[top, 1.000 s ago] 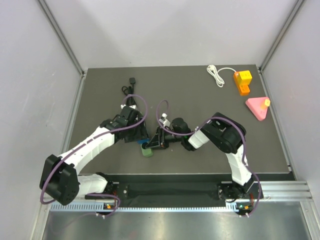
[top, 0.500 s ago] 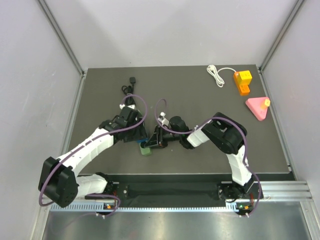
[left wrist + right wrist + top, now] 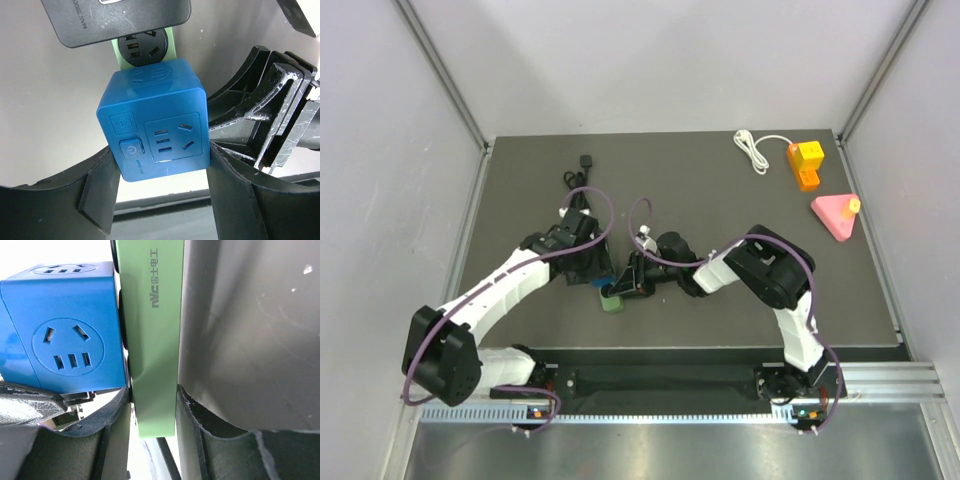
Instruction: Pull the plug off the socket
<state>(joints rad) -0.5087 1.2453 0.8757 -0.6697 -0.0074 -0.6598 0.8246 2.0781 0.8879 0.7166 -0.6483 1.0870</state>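
A blue cube plug (image 3: 155, 122) sits pressed against a green socket (image 3: 145, 47), still joined to it. My left gripper (image 3: 162, 175) is shut on the blue cube, one finger on each side. My right gripper (image 3: 154, 410) is shut on the green socket (image 3: 152, 340), with the blue cube (image 3: 65, 330) to its left. In the top view the two grippers meet at the table's front centre, where the green socket (image 3: 613, 304) shows below the left gripper (image 3: 594, 272) and the right gripper (image 3: 626, 283).
A black flat adapter (image 3: 115, 17) lies just beyond the green socket. A black cable with a plug (image 3: 582, 170) lies at the back left. A white cable (image 3: 752, 150), orange-yellow blocks (image 3: 805, 163) and a pink wedge (image 3: 835, 215) are at the back right.
Both grippers and the joined blue cube and green socket have shifted slightly to the left. The left arm's forearm has swung a little. Both grips are unchanged.
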